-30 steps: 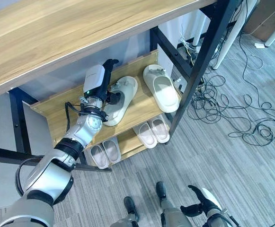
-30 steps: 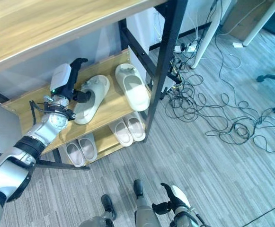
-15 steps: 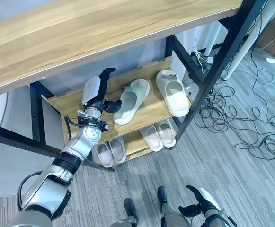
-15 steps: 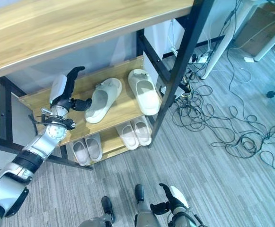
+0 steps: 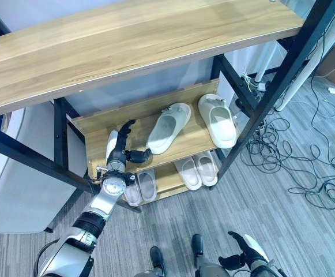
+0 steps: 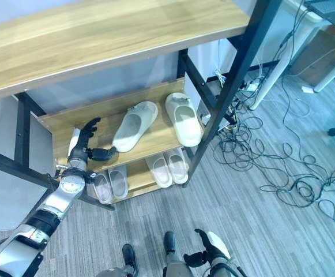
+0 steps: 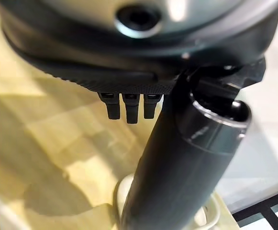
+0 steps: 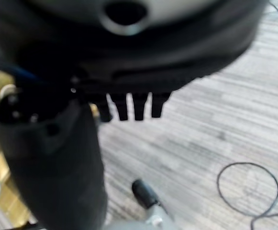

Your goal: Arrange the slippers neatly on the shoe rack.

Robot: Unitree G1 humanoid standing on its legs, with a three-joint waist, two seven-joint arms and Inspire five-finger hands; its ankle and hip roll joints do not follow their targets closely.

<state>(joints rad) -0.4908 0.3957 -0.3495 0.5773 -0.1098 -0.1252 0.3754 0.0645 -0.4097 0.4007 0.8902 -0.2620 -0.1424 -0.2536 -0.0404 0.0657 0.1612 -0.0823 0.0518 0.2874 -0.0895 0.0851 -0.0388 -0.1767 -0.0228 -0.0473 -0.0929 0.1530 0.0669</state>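
Observation:
Two cream slippers lie on the rack's middle shelf. One slipper is tilted, with its toe towards the other slipper, which lies straight near the right post. My left hand stands open at the shelf's front left, fingers pointing roughly level towards the back. Its thumb points at the tilted slipper's near end, close to it; whether they touch I cannot tell. The left wrist view has that slipper's edge just past the thumb. My right hand hangs open low over the floor.
The bottom shelf holds two pale pairs, one at the left and one at the right. A wide wooden top board overhangs the shelves. Black posts frame the rack. Loose cables sprawl on the floor to the right.
The camera has pulled back and shows more of the rack. My left hand has come off the tilted slipper and drawn back to the shelf's front left. The slippers stay put.

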